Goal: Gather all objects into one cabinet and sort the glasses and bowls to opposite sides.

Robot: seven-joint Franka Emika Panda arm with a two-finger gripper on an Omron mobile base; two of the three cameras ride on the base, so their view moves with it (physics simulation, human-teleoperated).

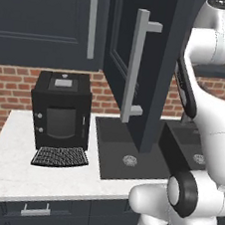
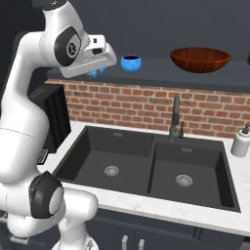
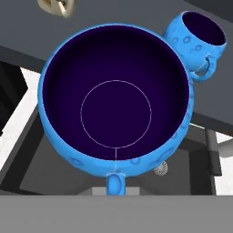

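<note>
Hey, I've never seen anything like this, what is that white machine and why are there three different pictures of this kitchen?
The white machine is a robot arm in a computer-rendered kitchen. Two pictures come from cameras riding behind the arm, one to its left and one to its right. The third comes from a camera on the hand, looking along its tool.

In the right view the arm reaches up to the open cabinet's shelf above a dark double sink. On the shelf stand a small blue cup and a wide reddish-brown bowl. The left view shows the open cabinet door and a black coffee machine on the white counter.

The hand view shows another blue cup very close; the tool is shut, apparently holding it by the handle side.
</note>
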